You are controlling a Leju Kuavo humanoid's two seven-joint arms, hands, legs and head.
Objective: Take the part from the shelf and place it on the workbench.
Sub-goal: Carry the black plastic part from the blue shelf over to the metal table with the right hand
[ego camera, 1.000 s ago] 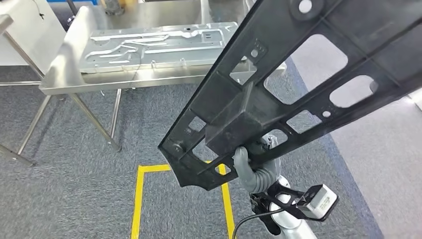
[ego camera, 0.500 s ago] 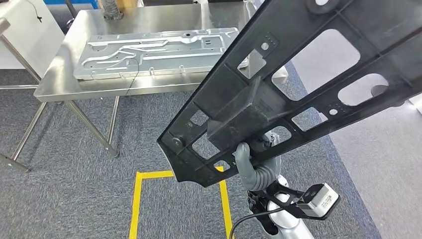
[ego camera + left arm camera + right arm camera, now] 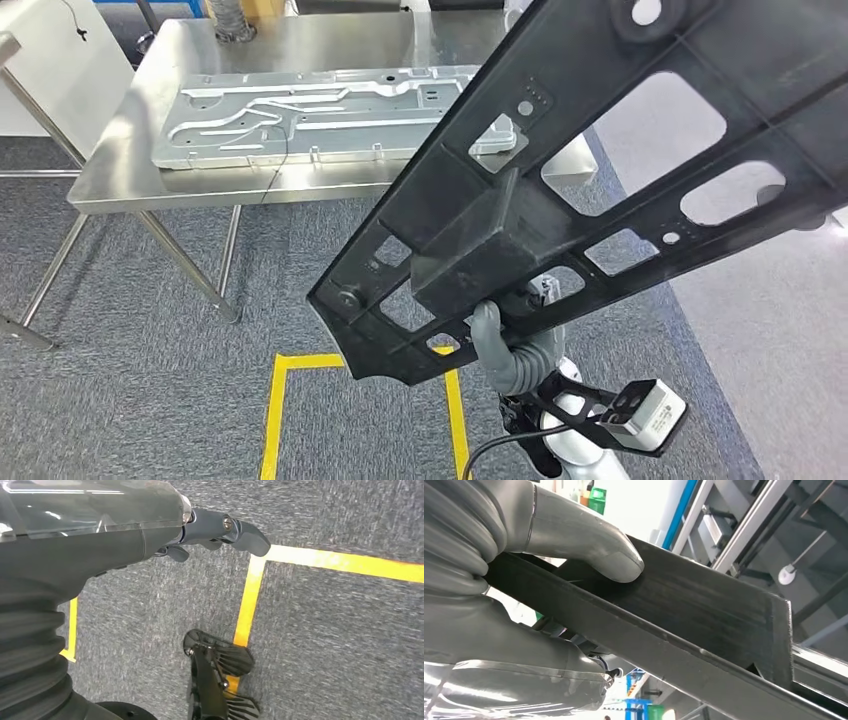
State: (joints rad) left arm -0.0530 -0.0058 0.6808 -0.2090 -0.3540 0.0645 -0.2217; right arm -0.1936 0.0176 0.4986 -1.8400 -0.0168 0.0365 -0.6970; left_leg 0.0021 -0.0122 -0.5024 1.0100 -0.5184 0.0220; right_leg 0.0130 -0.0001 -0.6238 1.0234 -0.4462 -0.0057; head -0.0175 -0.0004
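Since a second ago the whole view has slid a bit, so the camera moved — the steel table now sits lower and a touch closer in the head view, and the black part has dipped slightly at its near end.

Right hand (image 3: 510,345) grips the black part (image 3: 600,170) from underneath, near its lower end. In the right wrist view the thumb (image 3: 589,537) presses flat on the part's dark edge (image 3: 704,610), so the fingers are clamped on it. It's a long black plastic frame with cut-out windows, held up in the air and tilted, running from low centre up to the top right of the head view, over the grey carpet.

Left hand (image 3: 220,530) hangs down above the carpet with nothing in it — fingers slightly curled but apart.

Steel table surface (image 3: 130,170) is ahead and to the left, well apart from the black part, with a stamped metal panel (image 3: 320,115) lying flat on it. Yellow tape lines (image 3: 275,410) mark a box on the carpet (image 3: 150,380) just beside the right arm.
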